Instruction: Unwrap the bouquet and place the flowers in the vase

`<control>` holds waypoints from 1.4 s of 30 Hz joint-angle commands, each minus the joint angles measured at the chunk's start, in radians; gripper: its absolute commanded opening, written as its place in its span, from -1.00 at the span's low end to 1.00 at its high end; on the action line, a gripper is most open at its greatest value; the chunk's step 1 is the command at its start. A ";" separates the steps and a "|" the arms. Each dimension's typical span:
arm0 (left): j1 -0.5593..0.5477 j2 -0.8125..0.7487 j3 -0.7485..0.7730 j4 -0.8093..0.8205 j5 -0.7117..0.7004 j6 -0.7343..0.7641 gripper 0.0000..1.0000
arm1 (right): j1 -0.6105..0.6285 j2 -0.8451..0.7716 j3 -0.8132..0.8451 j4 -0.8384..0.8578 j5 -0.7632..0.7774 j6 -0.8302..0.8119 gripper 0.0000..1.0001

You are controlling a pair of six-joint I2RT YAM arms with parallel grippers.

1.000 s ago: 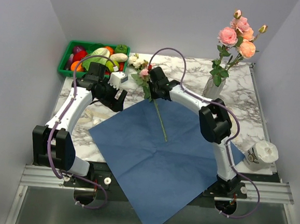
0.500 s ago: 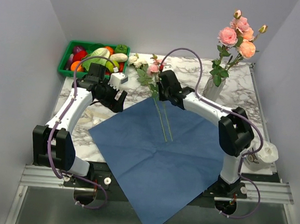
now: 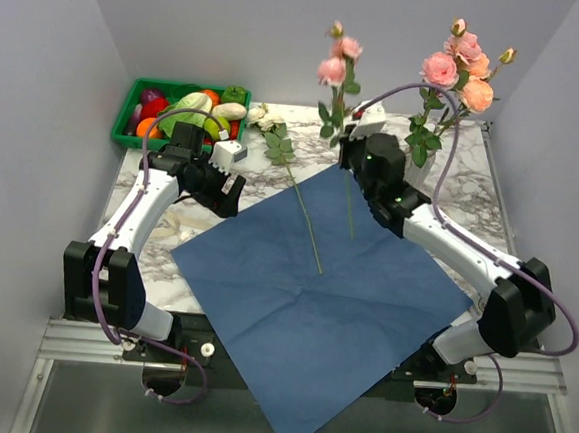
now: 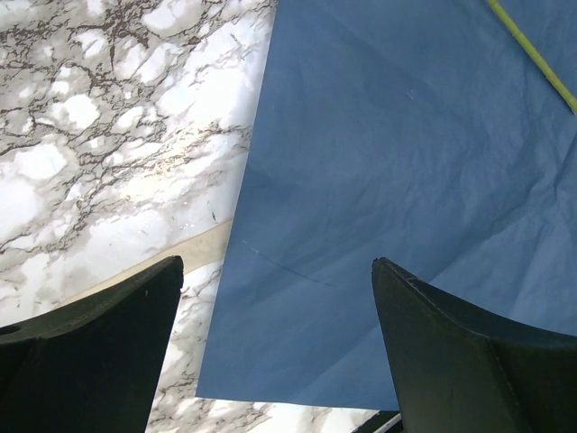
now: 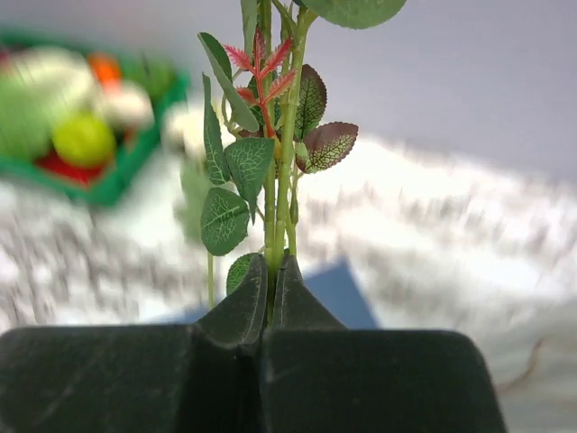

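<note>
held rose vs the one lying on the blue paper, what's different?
Pose: the held rose stands upright in the right claw, shut on its stem; the lying rose rests flat, blooms on the marble table, stem end on the blue paper.
Colour: the held rose has pink blooms; the lying rose has cream ones.
Both have thin green stems with leaves; neither is in the vase.

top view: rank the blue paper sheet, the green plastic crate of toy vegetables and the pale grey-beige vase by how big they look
1. Blue paper sheet, by far.
2. Green plastic crate of toy vegetables.
3. Pale grey-beige vase, partly hidden behind leaves.
</note>
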 commanded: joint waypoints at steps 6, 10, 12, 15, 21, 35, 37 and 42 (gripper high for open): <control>0.007 0.006 0.021 0.003 0.022 0.000 0.90 | -0.141 -0.052 0.330 0.504 0.034 -0.351 -0.99; 0.007 0.015 0.026 0.003 0.027 0.006 0.90 | -0.211 -0.053 0.310 0.611 0.062 -0.418 -0.99; 0.007 0.022 0.031 0.003 0.027 0.011 0.90 | -0.240 -0.076 0.267 0.729 0.099 -0.452 -0.99; 0.005 0.029 0.037 0.003 0.028 0.015 0.90 | -0.280 -0.093 0.188 0.835 0.134 -0.478 -0.99; 0.007 0.053 0.075 -0.016 0.031 0.021 0.90 | -0.339 -0.085 0.118 0.888 0.145 -0.470 -0.99; 0.007 0.094 0.117 -0.024 0.033 0.022 0.90 | -0.420 0.011 0.092 0.926 0.132 -0.395 -0.99; 0.007 0.099 0.120 -0.025 0.034 0.021 0.90 | -0.420 0.025 0.076 0.946 0.148 -0.386 -0.99; 0.007 0.101 0.123 -0.027 0.030 0.020 0.89 | -0.420 0.024 -0.015 0.954 0.163 -0.337 -0.99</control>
